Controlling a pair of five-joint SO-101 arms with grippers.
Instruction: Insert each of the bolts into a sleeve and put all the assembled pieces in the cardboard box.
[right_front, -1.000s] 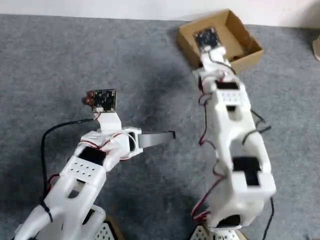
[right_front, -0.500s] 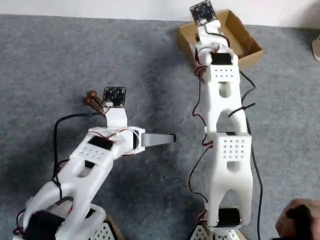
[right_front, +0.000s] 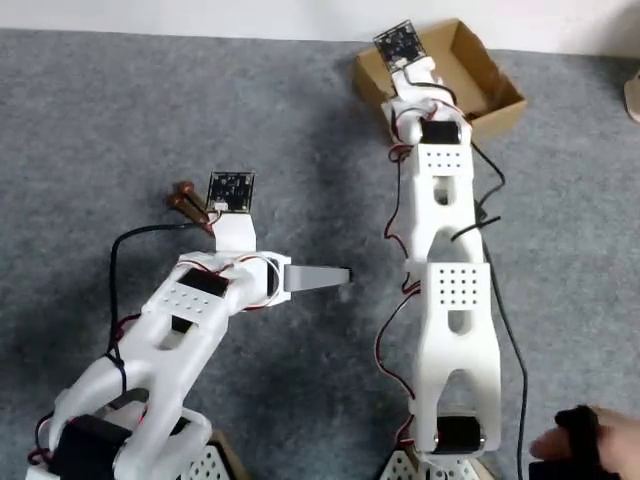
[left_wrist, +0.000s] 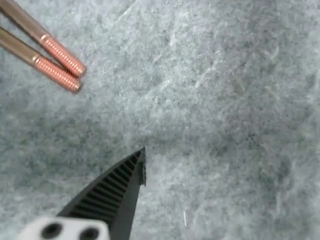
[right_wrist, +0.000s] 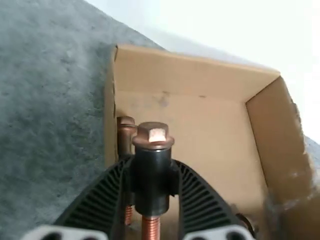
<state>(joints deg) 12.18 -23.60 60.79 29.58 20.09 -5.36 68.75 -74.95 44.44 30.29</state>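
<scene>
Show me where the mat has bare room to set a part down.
Bare mat lies left of the two loose bolts, in the strip between the left arm and right arm, and right of the right arm, nearer its base than the cardboard box. Crowded: the box, where the right gripper holds a sleeved bolt over another piece.

Copper bolt (right_wrist: 152, 136) in black sleeve (right_wrist: 151, 175) stands upright over the open cardboard box (right_wrist: 200, 75); two bare bolts (left_wrist: 61, 56) lie side by side, close together.
</scene>
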